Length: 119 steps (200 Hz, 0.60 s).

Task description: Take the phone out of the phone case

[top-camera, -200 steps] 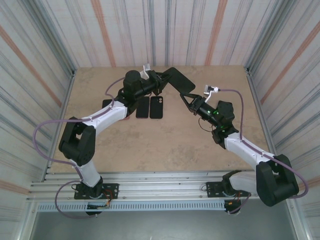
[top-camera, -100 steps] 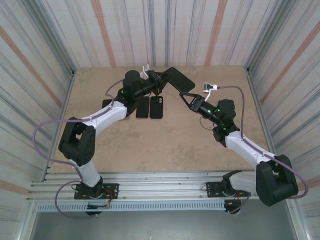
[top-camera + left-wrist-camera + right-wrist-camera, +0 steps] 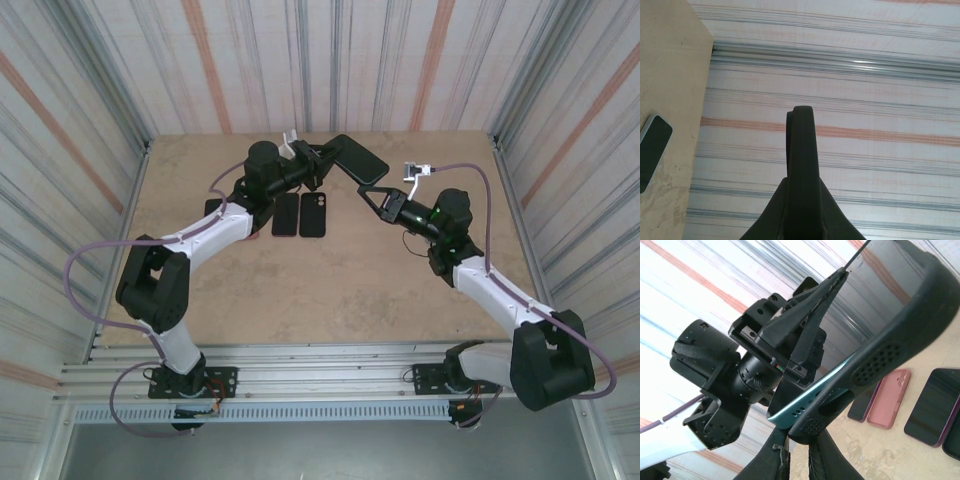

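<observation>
The phone case (image 3: pixel 355 158) is black and is held in the air over the far part of the worktop (image 3: pixel 330 285), close to the middle of the far edge, between the two arms. The jaws of the left gripper (image 3: pixel 322 166) are closed on the left end of the phone case; in the left wrist view the case is seen edge-on, standing up from between them. The jaws of the right gripper (image 3: pixel 374 196) are pinched on the lower right corner of the case. At this corner the case is pulled away from the phone (image 3: pixel 807 401) – its thin teal edge shows outside the black rim, while the rest of the phone sits inside. Under the case, a dark phone and an empty black case lie flat side by side on the worktop, and another dark phone (image 3: pixel 214 207) lies further toward the left edge. A pink case (image 3: pixel 888 397) lies flat on the worktop too, between dark phones.
</observation>
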### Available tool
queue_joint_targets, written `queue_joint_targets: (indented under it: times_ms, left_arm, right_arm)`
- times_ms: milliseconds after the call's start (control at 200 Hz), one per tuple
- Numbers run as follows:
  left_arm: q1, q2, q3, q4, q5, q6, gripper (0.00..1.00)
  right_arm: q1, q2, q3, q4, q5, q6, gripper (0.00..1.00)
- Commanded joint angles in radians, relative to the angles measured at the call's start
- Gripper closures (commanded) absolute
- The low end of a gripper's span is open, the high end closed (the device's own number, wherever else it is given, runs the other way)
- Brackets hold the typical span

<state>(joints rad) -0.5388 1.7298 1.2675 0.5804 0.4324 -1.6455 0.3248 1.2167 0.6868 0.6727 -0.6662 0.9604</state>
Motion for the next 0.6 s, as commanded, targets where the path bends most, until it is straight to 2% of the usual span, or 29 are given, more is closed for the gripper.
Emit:
queue_joint_targets:
  times_ms: [0, 85, 160, 401, 496, 591]
  left_arm:
    - [-0.014, -0.105, 0.039, 0.110, 0.078, -0.008, 1.00]
    - [-0.008, -0.095, 0.060, 0.130, 0.102, 0.005, 1.00]
    - [-0.003, -0.090, 0.080, 0.124, 0.119, 0.024, 1.00]
    - [0.017, -0.083, 0.079, 0.156, 0.142, 0.028, 1.00]
    - [0.027, -0.085, 0.084, 0.139, 0.161, 0.067, 1.00]
    - [0.044, -0.096, 0.076, 0.128, 0.183, 0.155, 1.00]
  right_arm:
    - [-0.019, 0.035, 0.013, -0.091, 0.027, 0.035, 0.87]
    - [-0.020, 0.057, 0.045, -0.179, -0.007, 0.048, 0.85]
    - [-0.025, 0.059, 0.016, -0.121, 0.014, 0.100, 0.85]
    - [-0.049, 0.083, 0.014, -0.097, -0.010, 0.175, 0.84]
    - [-0.050, 0.080, 0.038, -0.109, -0.036, 0.152, 0.79]
    - [-0.056, 0.065, 0.073, -0.149, -0.069, 0.092, 0.69]
